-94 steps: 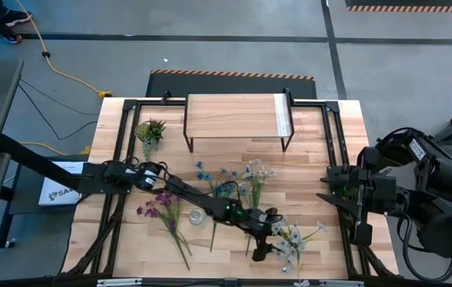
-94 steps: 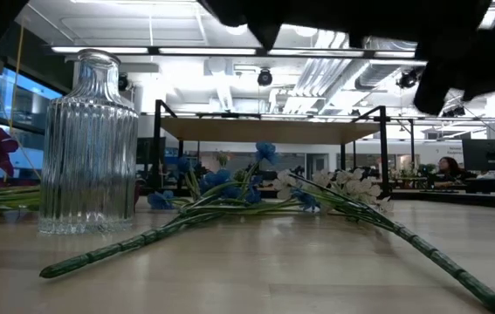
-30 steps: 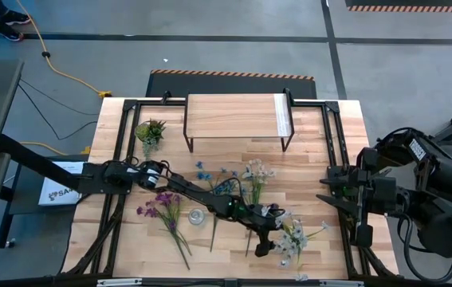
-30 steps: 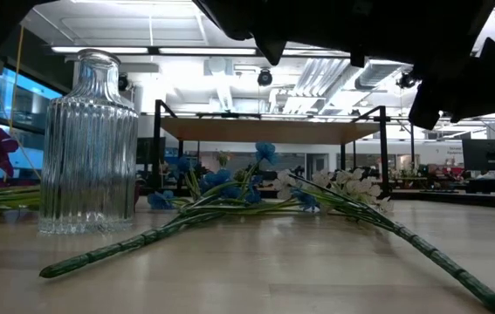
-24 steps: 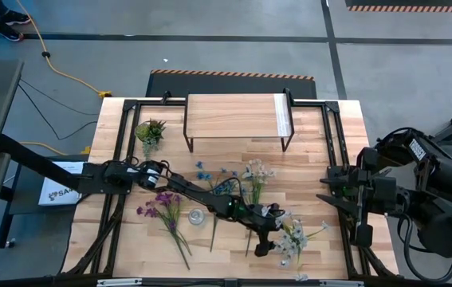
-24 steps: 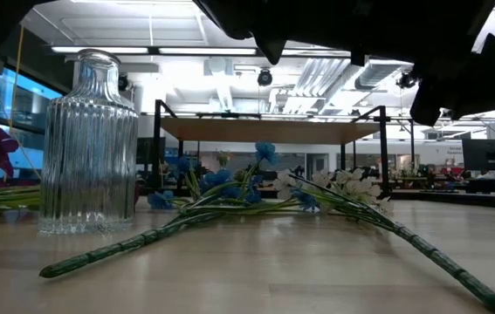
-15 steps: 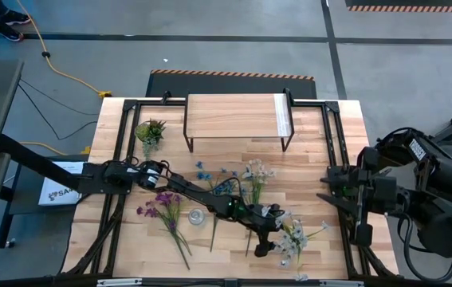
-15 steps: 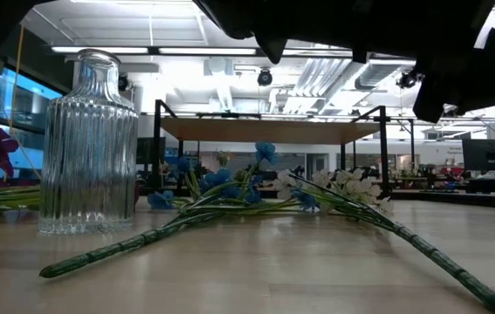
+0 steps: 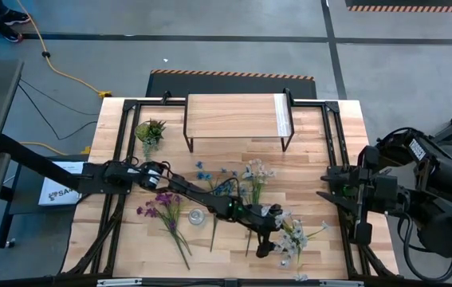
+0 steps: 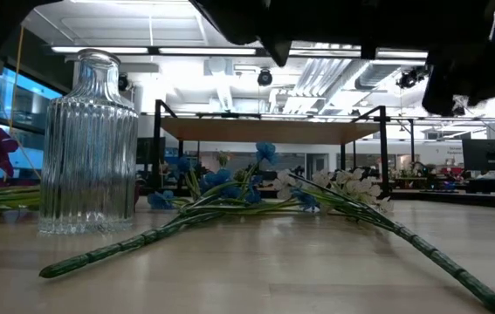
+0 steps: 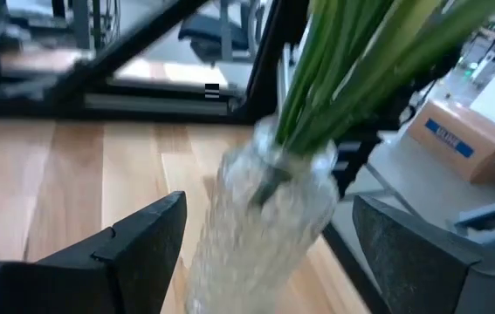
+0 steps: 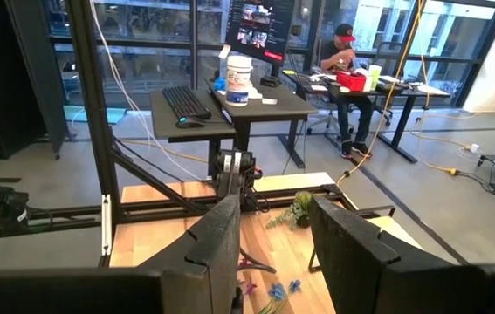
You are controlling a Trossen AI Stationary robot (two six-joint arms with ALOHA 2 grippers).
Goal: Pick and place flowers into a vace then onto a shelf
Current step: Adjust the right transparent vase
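Right of the vase (image 9: 198, 215), flowers (image 9: 293, 236) loose on the table (image 9: 313, 167) — others vased, shelf (image 9: 237, 116) bare; left gripper (image 9: 264, 245) spread wide beside them, right gripper (image 12: 275, 228) far right, fingers apart.

Perhaps four flowers (image 9: 250, 180) (one shelf (image 9: 237, 116))

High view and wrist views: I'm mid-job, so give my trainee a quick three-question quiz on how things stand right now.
1. True or false: flowers lie on the shelf.
2. Whose open fingers frame the glass vase with green stems in it? A) left gripper B) right gripper
3. Fill in: the purple flowers lie flat on the ___.

Key: 1 false; 2 A; 3 table.
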